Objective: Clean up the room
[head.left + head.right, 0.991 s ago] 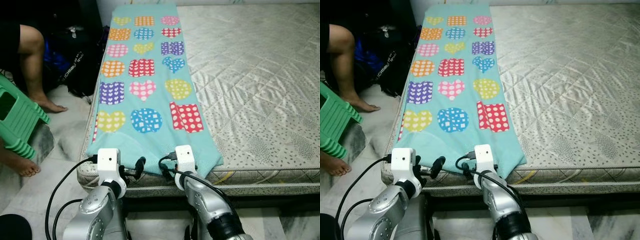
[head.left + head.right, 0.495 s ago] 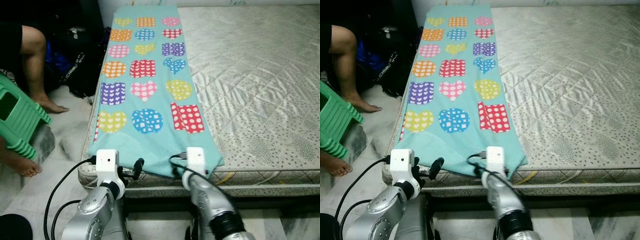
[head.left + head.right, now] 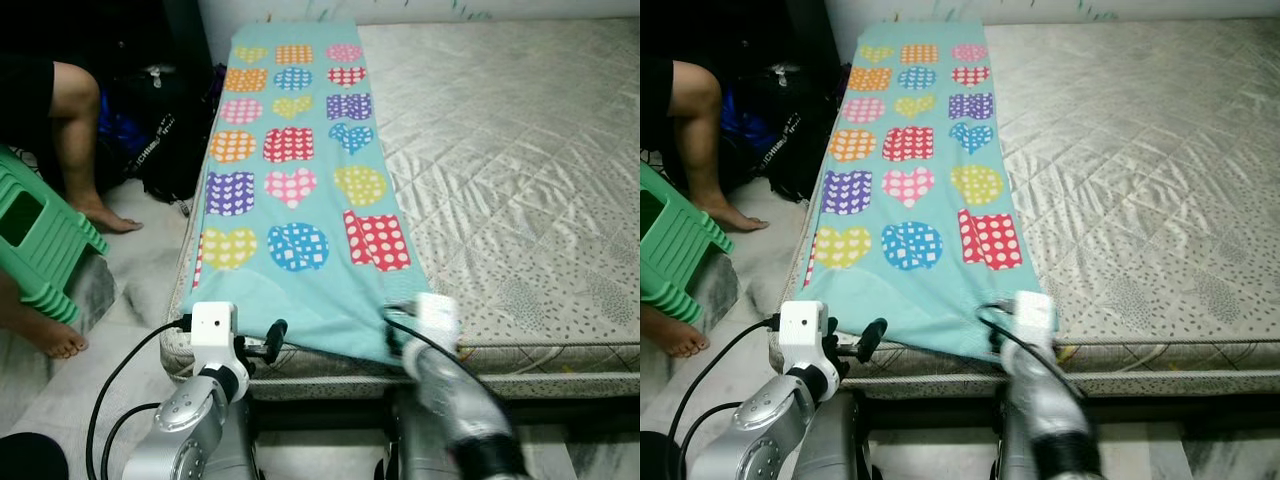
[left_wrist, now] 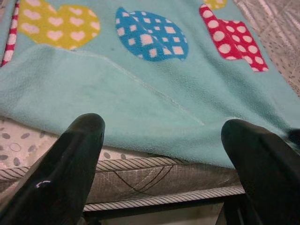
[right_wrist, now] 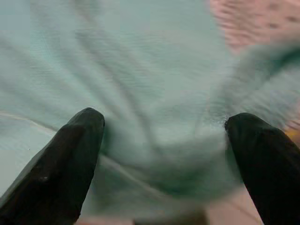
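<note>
A teal blanket [image 3: 300, 190] printed with coloured hearts and squares lies flat along the left side of the bed's mattress [image 3: 520, 150]. Its near hem hangs just over the front edge. My left gripper [image 4: 164, 131] is open and held in front of that hem near the left corner, short of the cloth. My right gripper [image 5: 164, 126] is also open, at the blanket's near right corner [image 3: 390, 345]. In the blurred right wrist view, bunched teal cloth lies between its spread fingers [image 5: 75, 154].
A person's leg [image 3: 75, 130] and bare foot [image 3: 45, 335] are on the floor to the left. Beside them stands a green plastic stool [image 3: 35, 245], and a black bag [image 3: 160, 140] leans against the bed's side. The mattress to the right of the blanket is bare.
My right arm has slid rightward along the front edge, from the hem's middle to the blanket's near right corner. The left arm has stayed put. The camera has shifted slightly.
</note>
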Available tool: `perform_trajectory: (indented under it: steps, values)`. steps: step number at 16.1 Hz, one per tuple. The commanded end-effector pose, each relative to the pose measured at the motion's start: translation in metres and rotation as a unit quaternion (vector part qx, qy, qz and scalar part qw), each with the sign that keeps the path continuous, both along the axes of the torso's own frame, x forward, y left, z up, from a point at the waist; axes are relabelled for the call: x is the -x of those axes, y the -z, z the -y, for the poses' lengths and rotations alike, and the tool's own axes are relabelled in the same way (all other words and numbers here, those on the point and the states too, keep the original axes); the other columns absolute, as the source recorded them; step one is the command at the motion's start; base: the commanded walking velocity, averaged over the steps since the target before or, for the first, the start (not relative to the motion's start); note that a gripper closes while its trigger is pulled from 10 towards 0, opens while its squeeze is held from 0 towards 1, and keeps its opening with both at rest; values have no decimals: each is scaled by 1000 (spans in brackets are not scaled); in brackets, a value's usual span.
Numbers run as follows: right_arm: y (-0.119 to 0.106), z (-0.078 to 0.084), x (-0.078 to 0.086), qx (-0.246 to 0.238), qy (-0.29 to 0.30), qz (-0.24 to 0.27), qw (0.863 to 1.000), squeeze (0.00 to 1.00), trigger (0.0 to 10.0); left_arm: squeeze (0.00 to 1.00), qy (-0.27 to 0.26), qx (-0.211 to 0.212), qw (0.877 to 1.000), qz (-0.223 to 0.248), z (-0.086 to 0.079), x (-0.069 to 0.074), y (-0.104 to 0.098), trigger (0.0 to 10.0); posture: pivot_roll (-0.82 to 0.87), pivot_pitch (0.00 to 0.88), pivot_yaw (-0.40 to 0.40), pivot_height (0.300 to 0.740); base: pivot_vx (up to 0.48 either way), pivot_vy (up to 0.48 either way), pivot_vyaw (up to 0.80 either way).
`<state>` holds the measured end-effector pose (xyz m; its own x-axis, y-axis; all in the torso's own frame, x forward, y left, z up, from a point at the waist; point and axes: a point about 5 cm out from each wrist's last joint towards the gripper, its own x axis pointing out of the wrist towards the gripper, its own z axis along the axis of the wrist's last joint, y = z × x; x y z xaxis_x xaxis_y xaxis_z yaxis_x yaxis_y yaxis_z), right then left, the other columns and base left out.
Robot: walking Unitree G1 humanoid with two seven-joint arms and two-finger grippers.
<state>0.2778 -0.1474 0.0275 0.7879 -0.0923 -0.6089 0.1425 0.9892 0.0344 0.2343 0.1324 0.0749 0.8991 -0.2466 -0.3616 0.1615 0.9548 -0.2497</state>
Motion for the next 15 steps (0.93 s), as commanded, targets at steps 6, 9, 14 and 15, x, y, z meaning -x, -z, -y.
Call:
perform_trajectory:
  steps: [6, 9, 14, 15]
  values:
    - [-13, 37, 75, 11, -47, -70, 996, 1000, 10000, 0, -1, -8, 1000, -6, -5, 1, 1, 10000, -19, 64, 37, 587, 0, 0, 0]
    - [-17, 43, 80, 31, -61, -60, 996, 1000, 10000, 0, 3, -8, 1000, -3, -5, -2, 1, 10000, -35, 58, 42, 587, 0, 0, 0]
    - [-49, 23, 51, 24, -96, 103, 990, 0, 10000, 0, -47, -31, 997, 49, -16, -2, -10, 10000, -28, 37, 39, 587, 0, 0, 0]
    - [-55, 24, 44, 27, -81, 142, 986, 0, 10000, 0, -59, -48, 995, 64, -21, -1, -13, 10000, -27, 30, 40, 587, 0, 0, 0]
